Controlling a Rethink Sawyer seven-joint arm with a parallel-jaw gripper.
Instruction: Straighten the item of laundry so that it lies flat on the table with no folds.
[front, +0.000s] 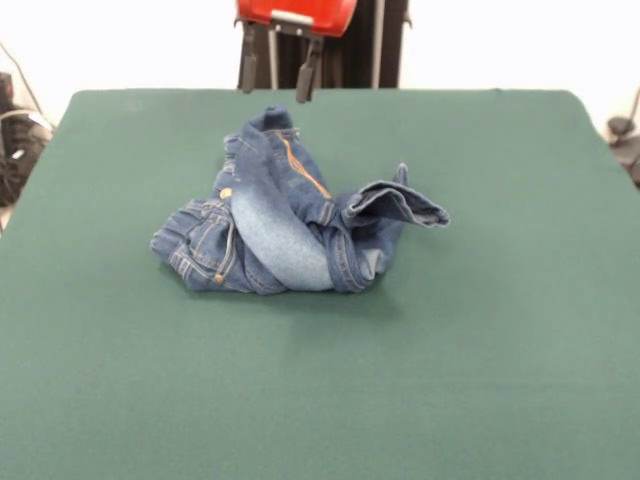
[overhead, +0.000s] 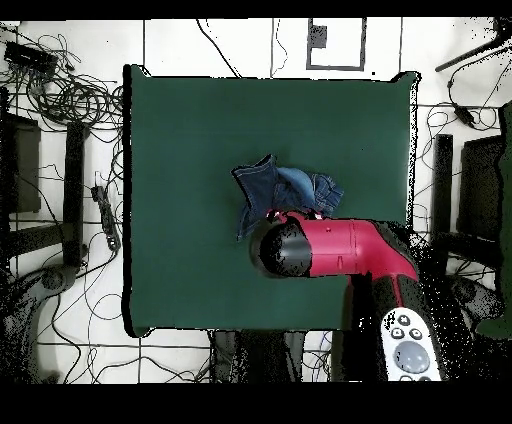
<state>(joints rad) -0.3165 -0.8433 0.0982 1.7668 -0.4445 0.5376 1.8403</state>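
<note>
The gripper (front: 279, 72) hangs raised with its jaws apart and empty, the crumpled jeans (front: 285, 220) heaped on the green table (front: 500, 350) just below and before it. A good pull probably starts at the upturned leg cuff (front: 400, 205), the free end, drawing it outward, away from the heap.

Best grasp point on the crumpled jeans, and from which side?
Judging by the front view, take the jeans by the raised leg cuff, coming down from above. It juts clear of the bundle toward the picture's right, so it probably pulls out without dragging other folds.
</note>
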